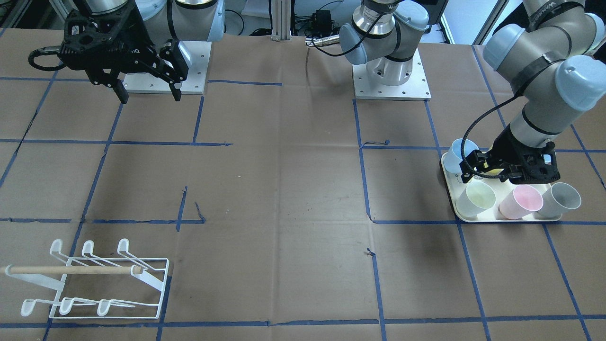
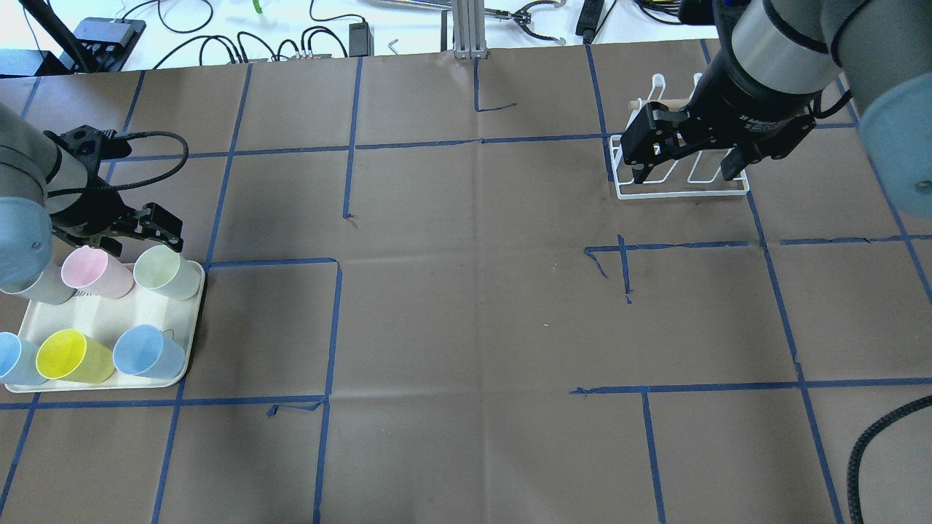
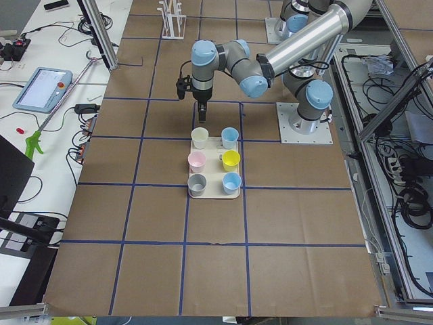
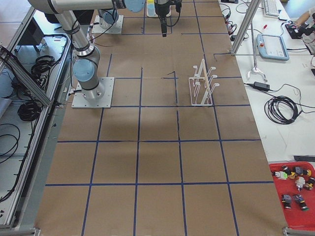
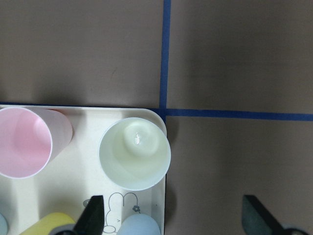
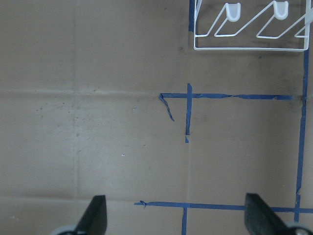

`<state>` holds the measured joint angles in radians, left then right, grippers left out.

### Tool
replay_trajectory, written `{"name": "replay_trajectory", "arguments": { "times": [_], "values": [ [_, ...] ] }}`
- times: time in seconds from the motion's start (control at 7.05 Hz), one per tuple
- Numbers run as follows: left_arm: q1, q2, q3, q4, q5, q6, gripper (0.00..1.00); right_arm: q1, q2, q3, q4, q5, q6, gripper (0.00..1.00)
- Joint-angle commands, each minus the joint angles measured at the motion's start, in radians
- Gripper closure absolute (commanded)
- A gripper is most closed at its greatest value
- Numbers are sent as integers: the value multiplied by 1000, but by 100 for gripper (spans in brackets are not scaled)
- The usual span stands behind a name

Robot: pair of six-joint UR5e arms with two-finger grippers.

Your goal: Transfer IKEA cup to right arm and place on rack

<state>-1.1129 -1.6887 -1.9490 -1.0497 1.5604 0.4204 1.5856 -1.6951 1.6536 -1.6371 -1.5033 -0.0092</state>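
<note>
Six cups [image 2: 69, 356] on the tray [image 2: 102, 320]; my left tool [image 2: 135, 236], spread, hovers near the pale-green cup [image 2: 167, 271] at its corner. My right tool [image 1: 151, 98], also spread, and rack [image 1: 71, 270]: both well apart from the tray.

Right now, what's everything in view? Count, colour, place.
blue cups: 2, light blue, tray's robot-side row, both ends
yellow cup: 1, yellow, between them
pink cup: 1, pink, far row, middle
pale green cup: 1, pale green, far row, inner end
grey cup: 1, grey, far row, outer end
tray: 1, cream, table's left end
rack: 1, white wire, wooden dowel, empty, far right
table: 1, brown paper, blue tape grid
left gripper: 1, black, open, over tray
right gripper: 1, black, open, raised above table's right side
</note>
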Motion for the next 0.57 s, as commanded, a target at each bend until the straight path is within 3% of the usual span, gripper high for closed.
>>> {"name": "replay_trajectory", "arguments": {
  "times": [0.0,0.43],
  "values": [
    [-1,-84,-46,95,1,1,1,-1,0,0,0,0,0,0],
    [1,-95,-109,140,13,9,1,1,0,0,0,0,0,0]
  ]
}}
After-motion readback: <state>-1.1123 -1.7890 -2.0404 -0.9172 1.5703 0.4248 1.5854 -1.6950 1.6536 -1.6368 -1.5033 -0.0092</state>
